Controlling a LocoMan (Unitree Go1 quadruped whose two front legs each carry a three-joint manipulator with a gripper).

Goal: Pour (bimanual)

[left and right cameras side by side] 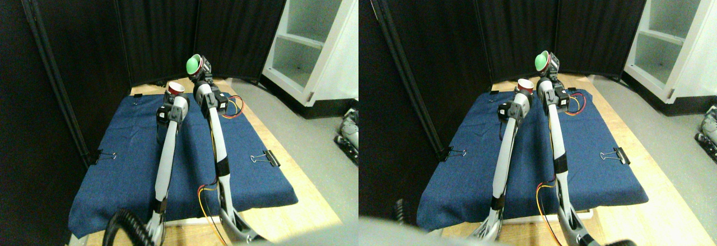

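Observation:
A red cup (175, 87) with a white inside sits upright in my left gripper (172, 93), held over the far part of the blue cloth (129, 162). My right gripper (200, 70) holds a green cup (194, 64) higher up and just right of the red cup. The green cup is tipped over, its mouth turned left toward the red cup. The two cups are close together but apart. What is inside either cup does not show.
The blue cloth covers a wooden table (302, 201) and is pinned by black binder clips (266, 158) at the right and at the left (101, 156). Black curtains (157, 22) close off the back and left. A white shelf unit (313, 38) stands at the right.

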